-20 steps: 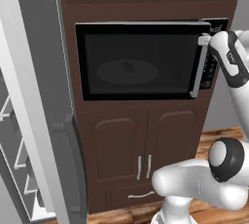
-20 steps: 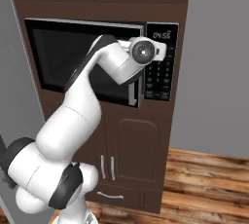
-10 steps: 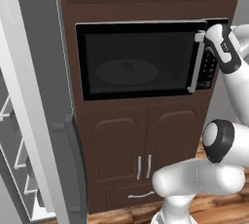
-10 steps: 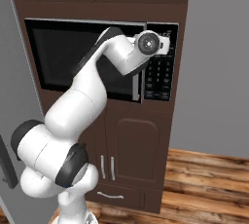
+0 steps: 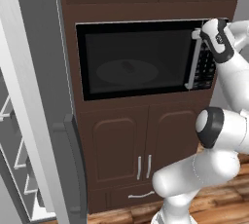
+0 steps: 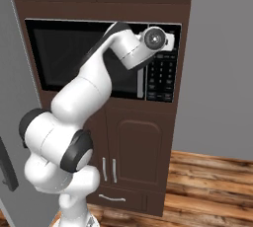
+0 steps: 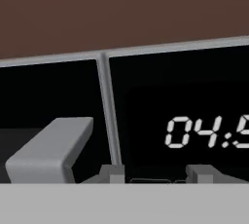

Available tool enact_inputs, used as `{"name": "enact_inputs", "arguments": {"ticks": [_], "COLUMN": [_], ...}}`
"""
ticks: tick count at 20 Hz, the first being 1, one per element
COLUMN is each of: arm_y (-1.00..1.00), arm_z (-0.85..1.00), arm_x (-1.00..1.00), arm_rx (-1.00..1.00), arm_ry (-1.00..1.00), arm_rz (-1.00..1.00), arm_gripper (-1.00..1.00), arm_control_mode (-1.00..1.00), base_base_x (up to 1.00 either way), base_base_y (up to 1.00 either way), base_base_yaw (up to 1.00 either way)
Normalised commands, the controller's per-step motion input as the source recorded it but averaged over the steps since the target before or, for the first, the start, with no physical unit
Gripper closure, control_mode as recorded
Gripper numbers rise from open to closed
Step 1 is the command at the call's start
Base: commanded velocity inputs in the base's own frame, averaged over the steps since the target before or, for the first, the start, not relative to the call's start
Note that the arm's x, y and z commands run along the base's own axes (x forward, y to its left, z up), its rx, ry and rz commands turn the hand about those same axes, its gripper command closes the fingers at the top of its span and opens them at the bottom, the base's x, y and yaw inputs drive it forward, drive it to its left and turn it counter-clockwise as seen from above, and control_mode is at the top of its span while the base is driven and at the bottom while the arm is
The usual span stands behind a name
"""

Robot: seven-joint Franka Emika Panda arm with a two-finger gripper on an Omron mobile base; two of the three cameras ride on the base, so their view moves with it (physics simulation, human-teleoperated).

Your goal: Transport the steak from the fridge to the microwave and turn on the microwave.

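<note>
**Steak on the turntable, pincer up at the keypad**

Steak (image 5: 127, 65) seen dimly through the dark glass, lying on the round turntable plate (image 5: 146, 74) inside the microwave (image 5: 141, 57). Microwave door closed, silver vertical handle (image 5: 193, 60) just left of the black keypad (image 6: 163, 75). Built into dark brown cabinetry (image 5: 121, 145), with cabinet doors above and below.

Arm raised high from the base, hand pressed up against the top right corner of the microwave, at the top of the keypad, covering the display in the right base view. Pincer (image 7: 153, 173) open, nothing between the tips, pointing at the panel just under the lit clock display (image 7: 209, 131). Top end of the door handle and the silver frame strip close at the left in the hand view.

Fridge (image 5: 34, 111) standing open at the far left in the left base view, door swung out with its dark vertical handle (image 5: 75, 164) toward the camera, grey shelves (image 5: 19, 164) visible behind. Wooden floor (image 6: 212, 186) at the lower right.
</note>
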Motion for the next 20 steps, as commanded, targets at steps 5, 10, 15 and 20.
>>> {"name": "enact_inputs", "arguments": {"ticks": [5,10,15,20], "arm_y": [0.49,0.51,0.51,0.2], "arm_z": [-0.22,-0.24,-0.24,-0.15], "arm_x": [0.48,0.5,0.39,0.04], "arm_rx": [-0.02,-0.02,-0.01,0.0], "arm_ry": [0.0,0.0,0.0,0.03], "arm_rz": [-0.03,-0.04,-0.05,-0.01], "arm_gripper": [-1.0,-1.0,-1.0,-1.0], "arm_control_mode": [-1.0,-1.0,-1.0,-1.0], "base_base_x": [0.0,0.0,0.0,0.0], "base_base_y": [0.0,0.0,0.0,0.0], "base_base_yaw": [0.0,0.0,0.0,0.0]}}
